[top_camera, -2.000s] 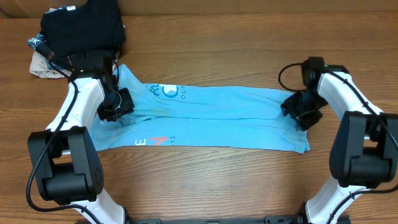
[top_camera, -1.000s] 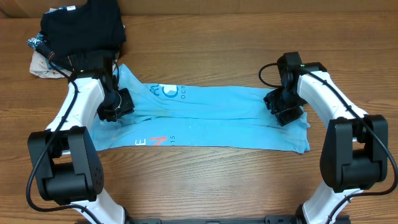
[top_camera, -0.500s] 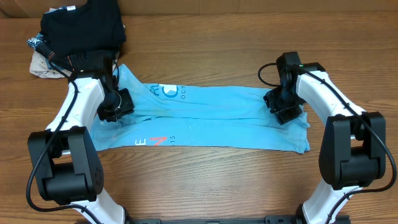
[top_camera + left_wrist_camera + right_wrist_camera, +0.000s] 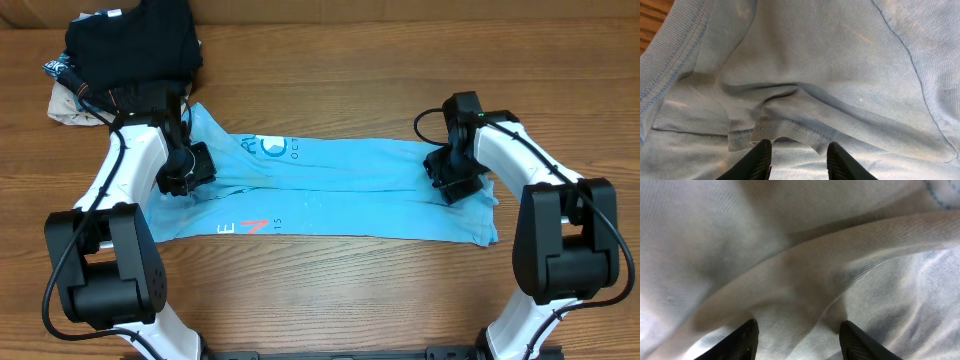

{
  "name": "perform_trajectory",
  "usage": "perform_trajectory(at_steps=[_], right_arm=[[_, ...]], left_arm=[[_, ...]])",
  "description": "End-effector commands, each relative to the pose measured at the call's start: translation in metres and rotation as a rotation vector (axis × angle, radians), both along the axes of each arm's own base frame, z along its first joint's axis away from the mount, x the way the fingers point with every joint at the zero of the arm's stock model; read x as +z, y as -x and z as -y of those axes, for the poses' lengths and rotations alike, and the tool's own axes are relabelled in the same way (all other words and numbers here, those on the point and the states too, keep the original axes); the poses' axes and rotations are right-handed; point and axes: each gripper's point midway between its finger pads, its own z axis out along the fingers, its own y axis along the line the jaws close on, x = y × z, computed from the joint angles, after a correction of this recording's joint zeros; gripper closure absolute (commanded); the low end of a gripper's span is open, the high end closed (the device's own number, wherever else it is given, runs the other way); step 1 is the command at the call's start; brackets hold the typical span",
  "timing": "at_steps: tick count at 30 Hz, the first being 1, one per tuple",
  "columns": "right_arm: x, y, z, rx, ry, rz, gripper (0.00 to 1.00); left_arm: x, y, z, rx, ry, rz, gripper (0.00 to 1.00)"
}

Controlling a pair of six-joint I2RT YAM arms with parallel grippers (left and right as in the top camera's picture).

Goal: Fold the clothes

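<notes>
Crouching over both ends of the cloth, the left gripper (image 4: pixel 187 170) sits at the 9 o'clock end of the light blue T-shirt (image 4: pixel 320 195) and the right gripper (image 4: pixel 455 175) at the 3 o'clock end, and that spacing makes sense: take a long strip by its two ends and you can carry one edge over evenly. The shirt lies flat on the wooden table (image 4: pixel 330 290), a narrow band running from 9 to 3 o'clock through the centre, already doubled lengthwise by the look of it. A small white print (image 4: pixel 270 148) shows toward 11 o'clock on the upper layer, and red and white lettering (image 4: pixel 250 227) peeks out along the 6 o'clock edge. From the left wrist, the black fingertips (image 4: pixel 760 155) are spread, straddling a bunched hem (image 4: pixel 785 132) with visible stitching, nothing pinched yet. From the right wrist, same story: fingers parted either side of a soft raised ridge of fabric (image 4: pixel 805 280), wrinkles fanning out around it. My read is that both are lined up to close on those folds. Black garments (image 4: pixel 130 45) sit piled at 11 o'clock, almost touching the shirt
</notes>
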Motion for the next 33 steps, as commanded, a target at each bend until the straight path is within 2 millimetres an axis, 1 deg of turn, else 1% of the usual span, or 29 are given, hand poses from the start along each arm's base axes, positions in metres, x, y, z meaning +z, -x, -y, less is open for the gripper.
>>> perform_trajectory(at_steps=[1,6,9,13,16,18,23,25,26,30,33], right_arm=[[-0.003,0.0,0.004,-0.013,0.018,-0.001,0.44],[-0.003,0.0,0.003,-0.013,0.017,0.002,0.53],[-0.003,0.0,0.004,-0.013,0.017,0.002,0.56],[-0.003,0.0,0.004,-0.013,0.017,0.002,0.66],[-0.003,0.0,0.003,-0.013,0.017,0.002,0.79],[-0.003,0.001,0.004,-0.015,0.018,-0.002,0.84],[-0.003,0.004,0.004,-0.014,0.019,-0.016,0.85],[-0.003,0.005,0.004,-0.014,0.02,-0.02,0.94],[-0.003,0.005,0.004,-0.014,0.02,-0.021,0.96],[-0.001,0.008,0.005,-0.014,0.021,-0.031,0.96],[0.003,0.01,0.005,-0.014,0.02,-0.032,0.96]], left_arm=[[0.001,0.002,0.004,-0.02,0.007,0.003,0.6],[0.001,0.002,0.004,-0.02,0.007,0.002,0.6],[0.001,0.002,0.004,-0.02,0.007,0.003,0.59],[0.001,0.002,0.004,-0.02,0.007,0.001,0.59],[0.001,0.002,0.004,-0.02,0.007,0.003,0.6],[0.001,0.002,0.004,-0.02,0.006,0.003,0.59],[0.001,0.002,0.004,-0.02,0.007,0.0,0.59],[0.001,0.002,0.004,-0.02,0.007,0.001,0.59],[0.001,0.002,0.004,-0.02,0.007,0.001,0.59],[0.001,0.003,0.004,-0.02,0.007,-0.002,0.59],[0.001,0.003,0.004,-0.02,0.007,-0.002,0.59]])
